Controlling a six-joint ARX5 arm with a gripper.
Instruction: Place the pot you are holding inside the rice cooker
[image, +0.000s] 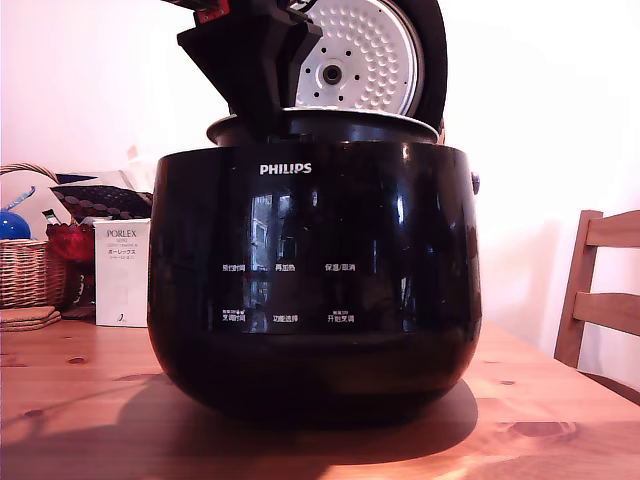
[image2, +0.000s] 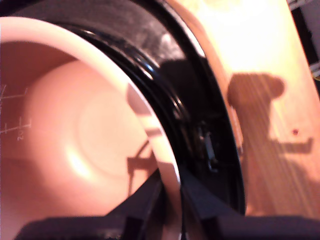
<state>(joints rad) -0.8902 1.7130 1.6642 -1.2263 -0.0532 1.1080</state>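
The rice cooker is a large glossy black body with a white PHILIPS logo, standing mid-table in the exterior view. Its lid is raised behind, showing a dimpled silver plate. The pot is lifted partway out of the cooker's opening, with a band of its upper wall showing above the top edge. My gripper comes down from above at the exterior view's left side of the rim. In the wrist view my gripper is shut on the rim, one finger inside and one outside. The pot's interior looks pale, and the cooker's black rim surrounds it.
On the wooden table, at the exterior view's left, stand a wicker basket, a white PORLEX box and a red object. A wooden chair stands at the right edge.
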